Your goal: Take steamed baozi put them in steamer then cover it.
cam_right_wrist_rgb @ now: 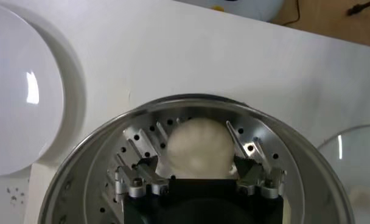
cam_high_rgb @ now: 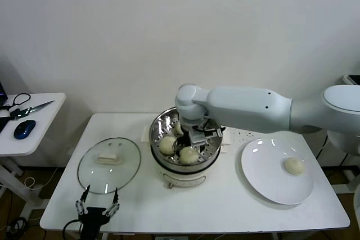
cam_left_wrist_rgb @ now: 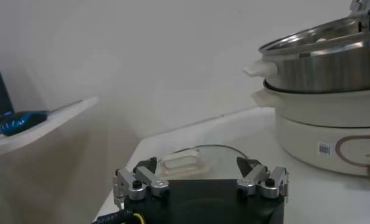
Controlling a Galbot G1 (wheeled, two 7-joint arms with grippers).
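Smooth cream-white baozi: three in the steamer [cam_high_rgb: 159, 125], one [cam_high_rgb: 293, 166] on the plate [cam_high_rgb: 264, 184] (four total). The right gripper [cam_right_wrist_rgb: 200, 149] straddles a bun [cam_right_wrist_rgb: 197, 149], fingers spread wide; the left gripper [cam_high_rgb: 98, 203] waits, also open.

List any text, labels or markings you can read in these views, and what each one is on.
No text can be read in any view.
Steamer base: a small square sticker, perhaps a code, too blurred to read.
Steamer base, beside that sticker: a curved outline of a control panel, no legible marking.
Cover, plate and baozi: no markings visible.
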